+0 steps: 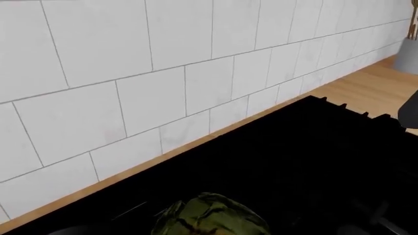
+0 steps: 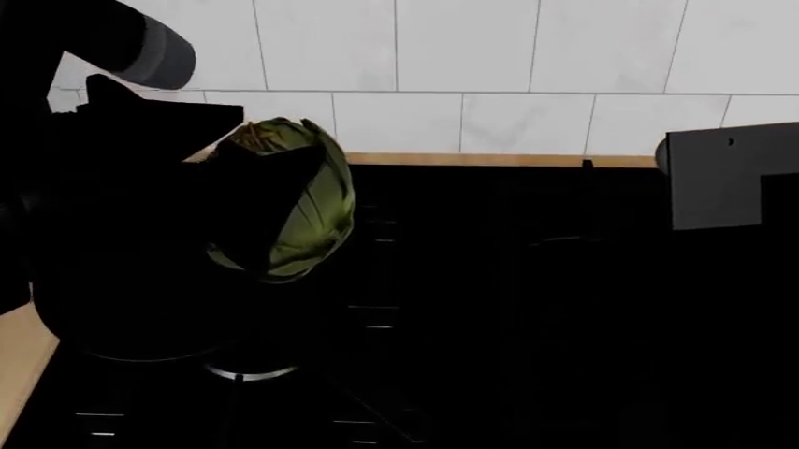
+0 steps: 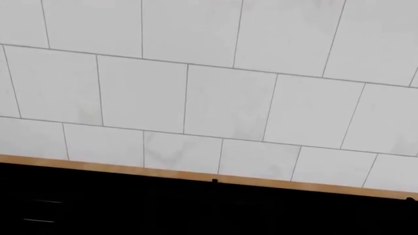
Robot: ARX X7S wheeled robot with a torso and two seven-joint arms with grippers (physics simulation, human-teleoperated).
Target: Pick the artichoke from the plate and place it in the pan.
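The green artichoke (image 2: 306, 206) hangs in the air with its brownish tip up, and my left gripper (image 2: 277, 201) is shut on it; a black finger (image 2: 256, 192) crosses its front. Directly below it, at the left of the cooktop, is a round black shape that looks like the pan (image 2: 138, 351), hard to make out against the stove. The left wrist view shows the artichoke (image 1: 212, 218) close up, over the black stove. The plate is out of view. Only a grey-black block of my right arm (image 2: 731, 178) shows, and its fingers are lost against the dark stove.
A black cooktop (image 2: 525, 309) fills most of the head view, with a burner ring (image 2: 250, 374) in front of the pan. Behind it run a wooden counter strip (image 2: 500, 160) and a white tiled wall (image 2: 500, 56). A grey utensil holder (image 1: 410, 54) stands on the counter.
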